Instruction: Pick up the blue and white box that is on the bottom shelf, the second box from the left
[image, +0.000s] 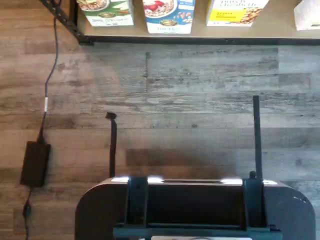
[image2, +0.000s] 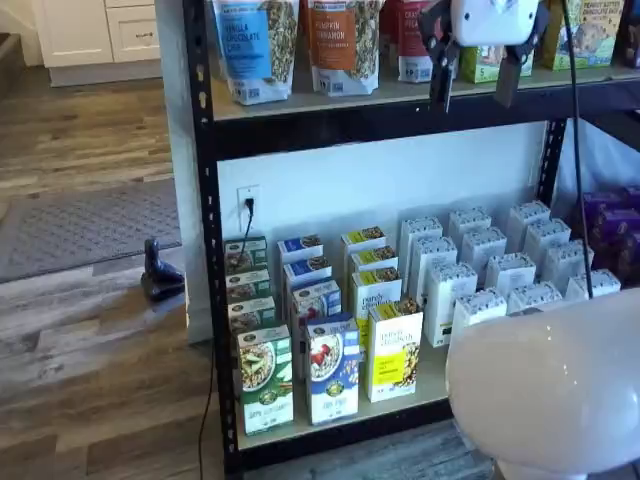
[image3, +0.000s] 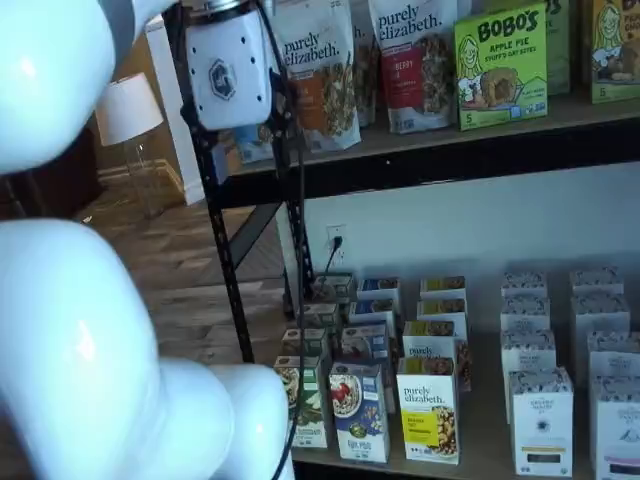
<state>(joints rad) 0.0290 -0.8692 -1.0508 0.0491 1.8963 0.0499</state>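
Barely begun: pincer (image2: 476, 88) spread and empty, high above, well apart from blue box (image2: 332, 370) untouched on bottom shelf (image2: 340, 432).

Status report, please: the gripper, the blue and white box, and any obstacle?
Gripper open, empty, high by the upper shelf. Blue and white box upright at the bottom shelf front, untouched. Green box and yellow box flank it closely.

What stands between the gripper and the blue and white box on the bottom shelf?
Nothing visible. The gripper hangs high at the upper shelf, and the blue and white box stands at the front of the bottom shelf, its face unobstructed.
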